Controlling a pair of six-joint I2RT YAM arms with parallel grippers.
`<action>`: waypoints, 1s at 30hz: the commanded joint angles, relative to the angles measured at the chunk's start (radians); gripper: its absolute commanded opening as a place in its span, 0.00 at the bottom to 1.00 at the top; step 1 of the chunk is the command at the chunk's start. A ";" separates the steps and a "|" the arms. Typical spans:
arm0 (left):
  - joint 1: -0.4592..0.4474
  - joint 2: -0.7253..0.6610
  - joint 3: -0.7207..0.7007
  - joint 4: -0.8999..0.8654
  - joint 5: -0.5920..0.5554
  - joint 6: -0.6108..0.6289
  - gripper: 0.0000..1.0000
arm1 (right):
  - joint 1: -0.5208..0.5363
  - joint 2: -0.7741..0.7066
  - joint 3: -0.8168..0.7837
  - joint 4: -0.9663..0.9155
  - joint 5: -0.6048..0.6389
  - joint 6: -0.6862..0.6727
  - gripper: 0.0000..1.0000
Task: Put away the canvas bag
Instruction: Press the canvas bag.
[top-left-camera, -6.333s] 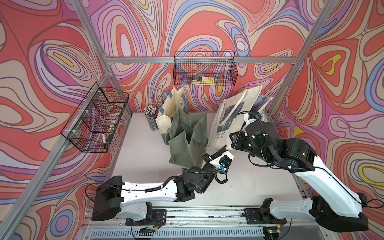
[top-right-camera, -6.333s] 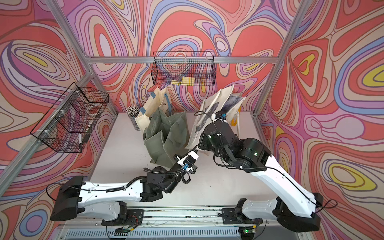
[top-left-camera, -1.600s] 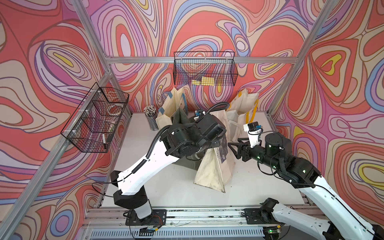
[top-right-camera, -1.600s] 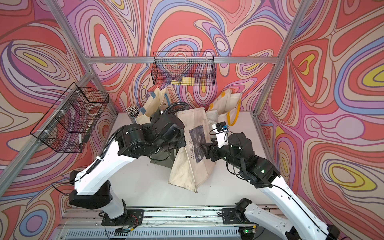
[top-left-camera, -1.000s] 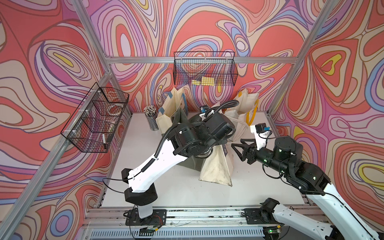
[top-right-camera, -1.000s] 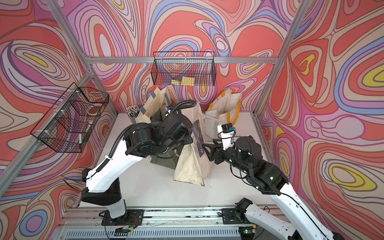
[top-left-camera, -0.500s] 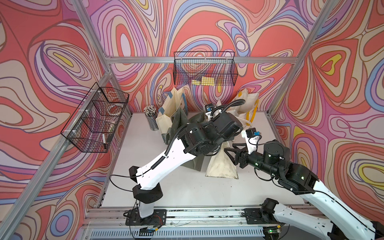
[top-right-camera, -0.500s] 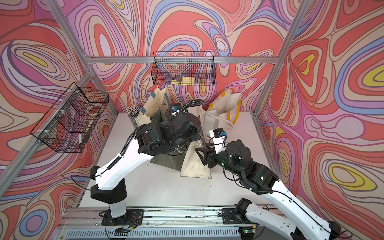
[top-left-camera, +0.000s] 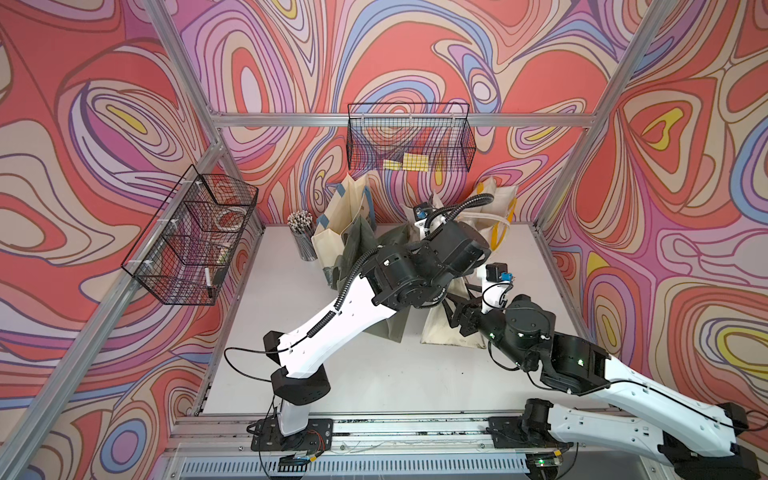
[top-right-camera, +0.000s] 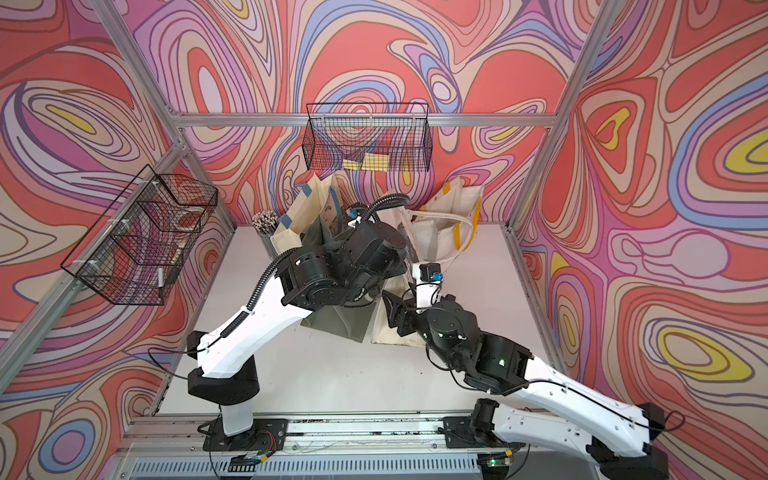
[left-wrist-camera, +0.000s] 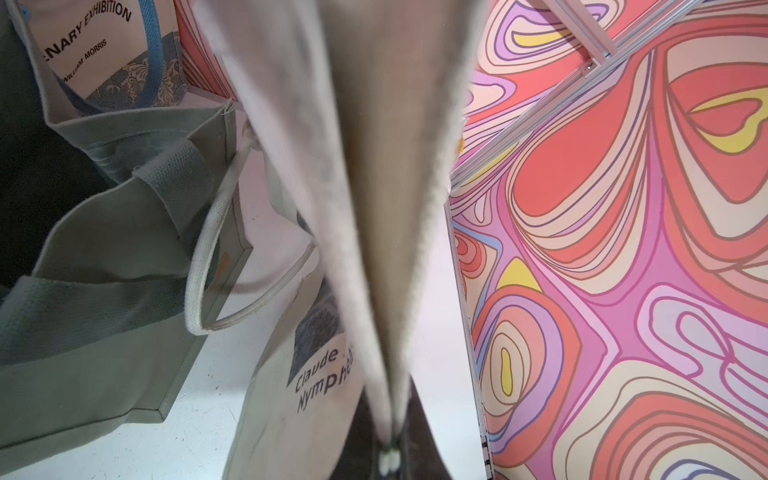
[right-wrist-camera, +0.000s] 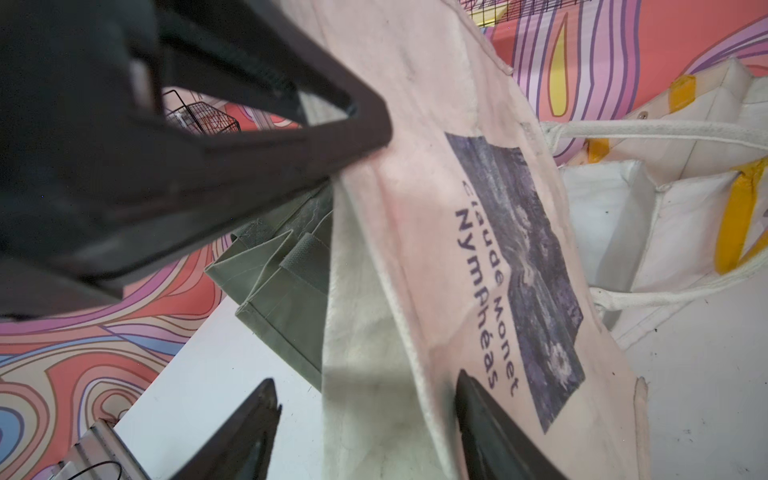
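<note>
- The near half of the table (top-left-camera: 374, 386) is bare. All the bags crowd its far side, so open room lies toward the near edge and the left.
- The canvas bag (top-left-camera: 451, 332), cream with a dark "Claude Monet Nymphéas" print, stands right of centre with its bottom edge down at the table. The olive bag (top-left-camera: 390, 332) is just beside it on the left, and the table's right rail is near on the other side.
- There are four bags in all. Besides those two, a cream bag with blue handles (top-left-camera: 340, 212) is at the far left of the cluster and a white bag with yellow handles (top-left-camera: 500, 208) at the far right.
- There are two wire baskets, one on the left wall (top-left-camera: 195, 241) and one on the far wall (top-left-camera: 409, 141), and one cup of sticks (top-left-camera: 301, 237).
- The left arm (top-left-camera: 332, 328) rises from its near base and reaches far and right, wrist bent down over the bag. The left end effector (left-wrist-camera: 388, 459) is clamped on the canvas bag's top edge.
- The right arm (top-left-camera: 582, 365) lies low, pointing left. The right end effector (right-wrist-camera: 365, 380) has its jaws spread wide, straddling the bag's lower side edge and gripping nothing. Whether a finger (right-wrist-camera: 490, 428) touches the printed face I cannot tell.
</note>
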 joint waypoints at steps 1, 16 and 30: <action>0.003 -0.016 0.023 0.050 -0.051 0.003 0.00 | 0.067 0.008 -0.019 0.078 0.243 0.001 0.71; 0.003 -0.132 -0.150 0.101 -0.031 0.001 0.00 | 0.101 0.041 0.007 -0.164 0.403 0.182 0.50; 0.003 -0.170 -0.200 0.135 -0.024 0.021 0.00 | 0.103 -0.144 -0.025 -0.171 0.283 0.055 0.51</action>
